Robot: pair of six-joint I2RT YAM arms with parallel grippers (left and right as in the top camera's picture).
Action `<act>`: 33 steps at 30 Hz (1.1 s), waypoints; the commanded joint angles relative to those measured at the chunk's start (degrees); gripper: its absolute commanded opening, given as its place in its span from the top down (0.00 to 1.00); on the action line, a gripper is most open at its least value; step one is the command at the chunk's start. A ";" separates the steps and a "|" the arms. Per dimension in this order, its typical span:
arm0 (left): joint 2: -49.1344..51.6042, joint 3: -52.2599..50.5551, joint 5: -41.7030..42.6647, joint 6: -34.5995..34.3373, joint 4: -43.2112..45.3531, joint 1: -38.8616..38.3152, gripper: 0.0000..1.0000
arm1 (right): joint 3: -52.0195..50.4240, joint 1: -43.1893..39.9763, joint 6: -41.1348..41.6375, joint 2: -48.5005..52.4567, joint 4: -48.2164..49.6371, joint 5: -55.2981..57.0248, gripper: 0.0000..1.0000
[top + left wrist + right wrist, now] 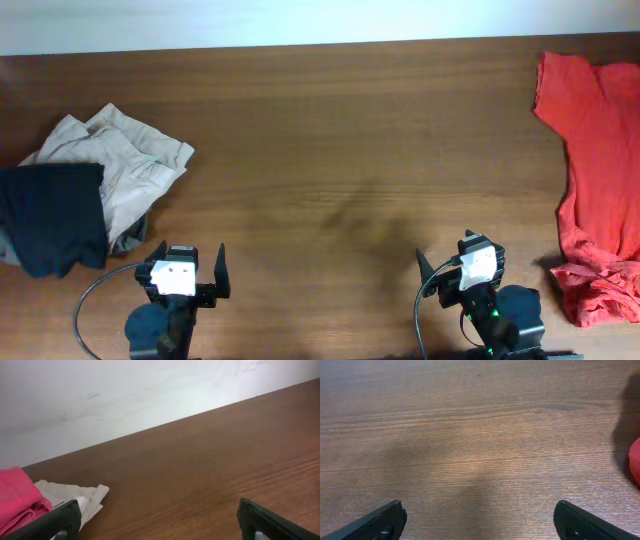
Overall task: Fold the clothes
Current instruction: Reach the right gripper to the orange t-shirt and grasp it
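Note:
An orange-red T-shirt (598,170) lies crumpled along the table's right edge, its lower part bunched near the front. A sliver of this red cloth (636,462) shows at the right margin of the right wrist view. My right gripper (462,260) hovers open over bare wood left of the shirt, nothing between its fingers (376,522). My left gripper (187,264) is open too, near the front left, its fingers (54,522) wide apart over bare table. In the left wrist view a pink-red fold of cloth (17,501) sits at the far left.
A pile at the left holds a beige garment (125,160) and a dark navy one (55,215). Pale cloth (75,495) from that pile lies beside the left finger. The brown wooden table (330,150) ends at a white wall (125,395) behind.

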 commanded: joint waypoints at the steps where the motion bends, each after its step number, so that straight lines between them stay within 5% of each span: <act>1: -0.46 -0.92 -0.35 -0.74 0.17 -0.07 0.01 | -0.33 -0.39 0.46 -0.59 2.43 -1.01 0.01; 7: -0.37 -0.92 7.21 -0.81 1.55 -0.07 0.01 | -0.04 -0.02 0.48 -0.59 3.58 -15.26 0.01; 15: -0.26 2.32 9.05 -12.35 3.74 -0.07 0.01 | 0.63 0.31 0.55 -0.59 15.56 -29.94 0.01; 22: 6.25 12.00 4.70 -12.35 1.22 -0.07 0.01 | 7.67 0.20 5.11 2.01 19.61 -28.39 0.01; 27: 20.22 24.87 0.02 -12.33 -4.92 -0.07 0.01 | 16.70 0.20 9.16 13.51 18.69 -22.03 0.01; 33: 40.24 44.09 -3.21 -8.57 -13.07 -0.07 0.01 | 34.82 0.09 10.25 36.68 5.05 -14.84 0.01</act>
